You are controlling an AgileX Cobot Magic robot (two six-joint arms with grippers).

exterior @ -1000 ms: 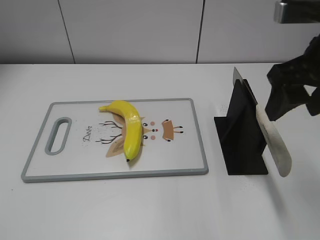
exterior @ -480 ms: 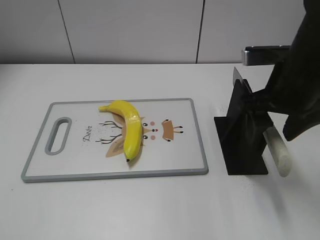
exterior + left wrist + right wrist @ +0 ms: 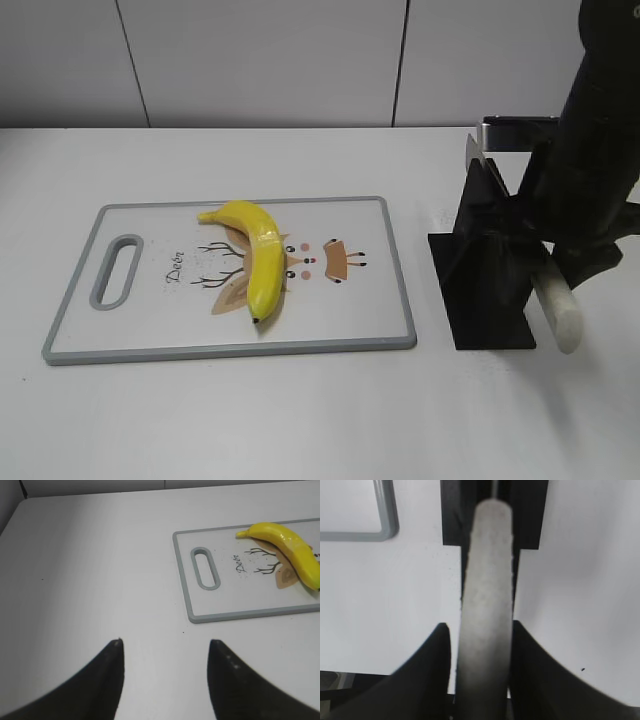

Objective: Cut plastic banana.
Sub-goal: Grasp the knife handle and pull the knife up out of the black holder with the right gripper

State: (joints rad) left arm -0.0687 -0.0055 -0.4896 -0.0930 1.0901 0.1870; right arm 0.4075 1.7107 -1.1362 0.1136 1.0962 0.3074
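Lying on the cutting board point(image 3: 150, 330), the plastic banana point(image 3: 256, 262) curves from the board's upper middle down toward its front edge, its black tip nearest the front and its body across the printed cartoon face point(image 3: 320, 262). The board's grey handle slot point(image 3: 117, 271) sits at the end farthest from the banana's right side. Just right of the board stands a black knife stand point(image 3: 484, 265) holding a knife whose pale handle point(image 3: 556, 305) slopes down and out past the stand's right side, the blade's back edge showing above the stand's top.

The right gripper point(image 3: 481, 630) is at that stand: in the right wrist view its two dark fingers point(image 3: 432, 675) flank the pale handle on either side, close against it, though whether they are actually pressing it cannot be told.

The left gripper point(image 3: 165, 647) hangs over bare white table point(image 3: 90, 570) left of the board, its fingers spread apart with nothing between them.
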